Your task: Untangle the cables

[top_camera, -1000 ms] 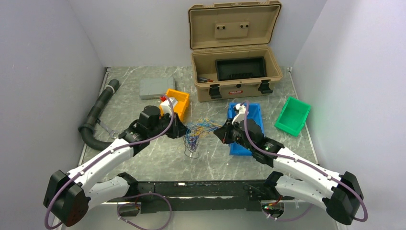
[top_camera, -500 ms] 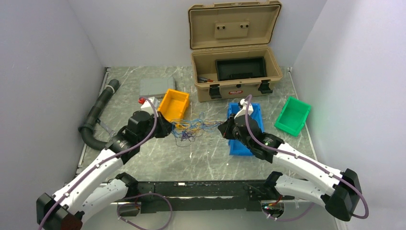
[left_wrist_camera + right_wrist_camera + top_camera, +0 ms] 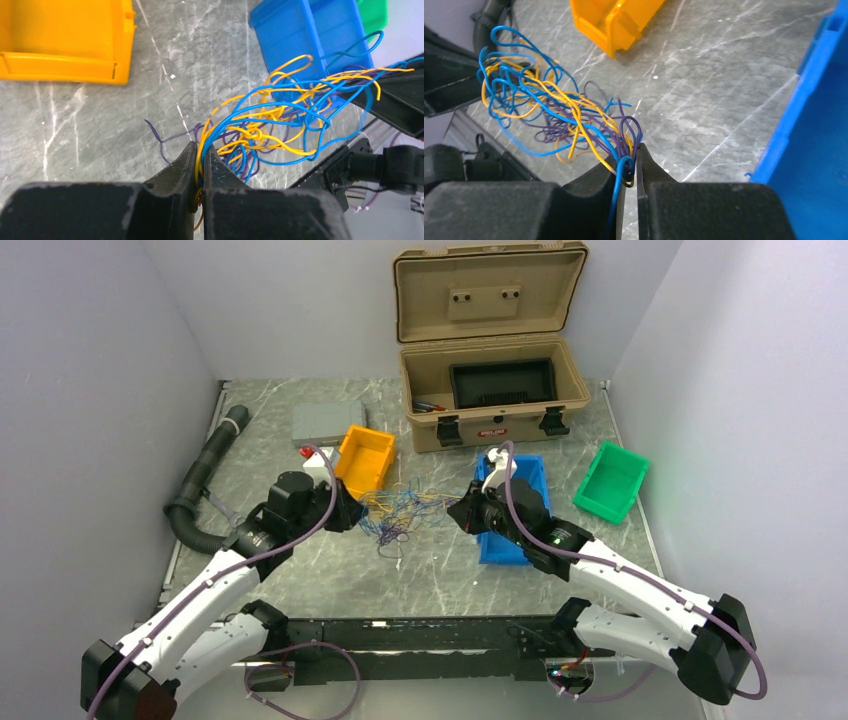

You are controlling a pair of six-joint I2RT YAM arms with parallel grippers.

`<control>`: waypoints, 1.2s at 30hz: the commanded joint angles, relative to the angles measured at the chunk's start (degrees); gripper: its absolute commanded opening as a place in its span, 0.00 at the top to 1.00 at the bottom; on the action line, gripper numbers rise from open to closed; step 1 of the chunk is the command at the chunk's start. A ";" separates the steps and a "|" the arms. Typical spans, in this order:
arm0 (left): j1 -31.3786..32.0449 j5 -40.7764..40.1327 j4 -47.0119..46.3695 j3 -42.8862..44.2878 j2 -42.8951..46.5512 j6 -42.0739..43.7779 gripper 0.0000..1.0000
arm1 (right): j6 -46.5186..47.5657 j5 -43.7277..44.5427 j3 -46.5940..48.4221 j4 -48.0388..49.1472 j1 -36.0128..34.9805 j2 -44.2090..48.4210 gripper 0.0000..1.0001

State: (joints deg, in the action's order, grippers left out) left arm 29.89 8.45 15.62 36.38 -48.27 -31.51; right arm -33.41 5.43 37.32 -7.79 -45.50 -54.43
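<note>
Over the table's middle, from above, the cables [image 3: 400, 512] hang stretched between the left gripper [image 3: 352, 510] at nine o'clock and the right gripper [image 3: 462, 515] at three, likely to spread the knot. An orange bin [image 3: 365, 460] sits at eleven; a blue bin [image 3: 533, 472] lies under the right wrist. Left wrist view: jaws pinched tight on yellow and blue strands. Right wrist view: jaws nearly closed on blue and purple loops, the blue bin's wall crowding three o'clock.

Top view: we get bright, even, diffuse light from overhead, with only soft shadows on the table [image 3: 440, 575]. The green bin [image 3: 611, 481] tints the wall [image 3: 665, 465] green at 3 o'clock. Wrist views: cables [image 3: 280, 110] sharp; left gripper [image 3: 200, 162] and right gripper [image 3: 630, 172] bodies soft at 6 o'clock.
</note>
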 commanded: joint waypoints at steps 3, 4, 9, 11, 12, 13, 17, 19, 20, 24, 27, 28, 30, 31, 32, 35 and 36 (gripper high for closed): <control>-0.36 10.15 -6.53 2.43 -0.95 3.81 0.99 | 4.19 -10.03 -0.05 7.25 0.33 -0.01 0.39; -0.44 11.73 -7.42 2.33 -1.21 3.75 0.99 | 4.10 -10.91 -0.23 7.42 0.34 0.01 0.31; -0.35 19.00 -10.75 2.24 -2.70 3.18 0.97 | 4.61 -15.81 -1.28 11.45 0.30 -0.89 0.15; -0.29 21.32 -11.68 2.25 -3.06 2.84 0.97 | 5.42 -20.56 -1.84 13.91 0.31 -1.67 0.11; -0.34 22.29 -12.27 2.16 -3.08 2.59 0.96 | 5.79 -23.40 -2.22 15.53 0.14 -2.04 0.09; -0.30 23.12 -12.87 2.12 -3.07 2.40 0.96 | 6.03 -25.44 -2.55 17.04 -0.03 -2.39 0.07; -0.28 25.68 -13.60 2.93 -3.29 2.43 0.95 | 7.43 -26.93 -2.43 18.87 -1.26 -3.89 0.02; -0.24 26.98 -13.31 3.75 -3.64 2.86 0.96 | 8.13 -25.64 -1.73 17.94 -1.73 -4.90 0.03; -0.21 27.74 -13.65 3.98 -3.67 2.93 0.96 | 8.48 -25.41 -1.40 17.76 -1.93 -5.38 0.04; 0.04 30.40 -17.31 3.76 -3.25 1.72 0.96 | 8.89 -25.36 -0.72 18.64 -2.67 -7.40 0.10; 0.01 30.19 -18.46 3.52 -3.10 0.42 0.97 | 8.95 -23.88 0.31 17.81 -3.22 -9.35 0.24; 0.07 29.85 -18.25 3.64 -3.23 0.30 0.97 | 8.97 -22.69 0.72 17.04 -3.34 -9.81 0.37; 0.08 28.13 -16.54 4.41 -3.32 0.80 0.98 | 8.14 -17.61 1.36 14.48 -3.24 -10.14 0.67; 0.06 25.92 -13.72 5.15 -3.21 1.58 0.98 | 7.20 -13.80 1.59 12.76 -3.28 -10.00 0.78; 0.05 22.25 -9.24 5.99 -2.97 2.49 0.98 | 6.03 -9.98 1.63 10.26 -3.33 -9.63 0.86; 0.06 1.51 4.22 8.32 -0.98 2.89 1.00 | 1.58 3.93 1.44 3.11 -3.20 -7.86 0.92; -0.02 -5.23 7.52 8.41 0.27 1.90 1.00 | -0.21 8.68 1.56 0.52 -3.13 -7.21 0.93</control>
State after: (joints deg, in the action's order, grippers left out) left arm 30.09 27.57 8.91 40.66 -51.77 -29.41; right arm -27.86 -6.31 36.77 2.72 -48.90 -64.45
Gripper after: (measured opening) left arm 0.100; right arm 0.094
